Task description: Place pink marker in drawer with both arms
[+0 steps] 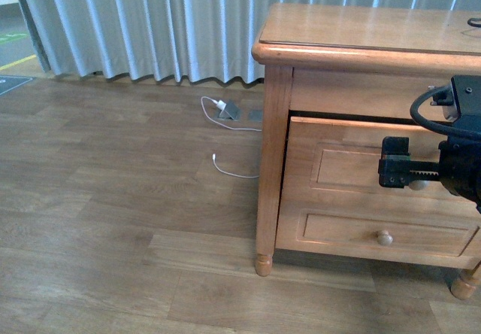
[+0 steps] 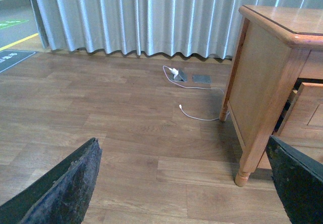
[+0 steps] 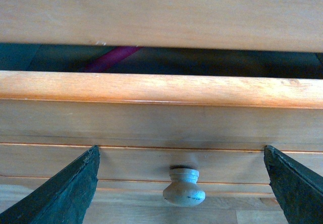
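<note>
The dresser's top drawer (image 1: 353, 161) stands slightly pulled out. In the right wrist view its front (image 3: 161, 118) fills the picture, with the pale round knob (image 3: 184, 187) between my fingers. My right gripper (image 3: 182, 193) is open, its jaws wide on either side of the knob, not touching it; it also shows in the front view (image 1: 409, 172). The pink marker (image 3: 108, 58) lies inside the drawer, seen through the dark gap above the drawer front. My left gripper (image 2: 184, 183) is open and empty, over the floor, left of the dresser.
The lower drawer (image 1: 383, 236) with its own knob sits below. The dresser's front leg (image 2: 244, 173) is near the left gripper. A white charger and cable (image 1: 225, 112) lie on the wooden floor by the grey curtain (image 1: 150, 25).
</note>
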